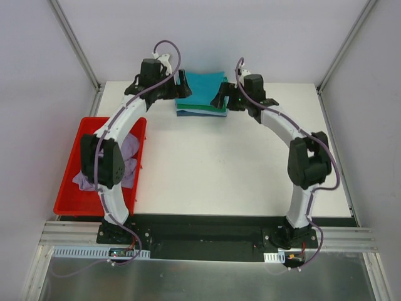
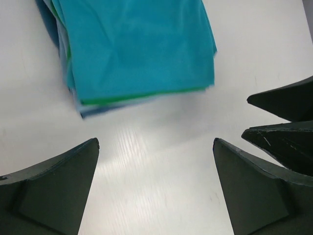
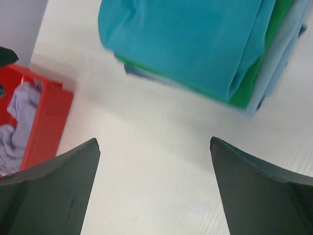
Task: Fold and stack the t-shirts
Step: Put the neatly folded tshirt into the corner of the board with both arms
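At the far edge of the white table (image 1: 238,169) sits the folded stack, well apart from the arm bases; the teal t-shirt (image 1: 202,86) lies on top, its edges roughly squared; under it show the green t-shirt (image 3: 247,93), the light blue t-shirt (image 3: 281,58) and, lowest, the dark blue t-shirt (image 1: 194,113); the left gripper (image 1: 180,86) stands just beside the stack's left side, the right gripper (image 1: 222,97) just beside its right, each with fingers spread wide and nothing between them; nearer the arm bases the tabletop runs broad and bare; at the table's left edge a red tray (image 1: 66,188) holds the crumpled lavender t-shirt (image 1: 131,153), partly behind the left arm.
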